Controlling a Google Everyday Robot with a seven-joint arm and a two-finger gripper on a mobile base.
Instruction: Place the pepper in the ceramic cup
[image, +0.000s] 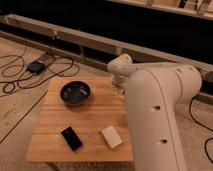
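My big white arm (160, 115) reaches in from the right over the wooden table (85, 120). Its wrist (120, 66) hangs over the table's far right corner. The gripper (119, 85) points down there, just above the tabletop, mostly hidden by the arm. The pepper and the ceramic cup do not show; the arm covers the right side of the table.
A wide dark bowl (75, 93) stands on the far left of the table. A flat black object (71, 137) and a pale block (111, 136) lie near the front edge. Cables (20, 75) and a small box (36, 66) lie on the floor to the left.
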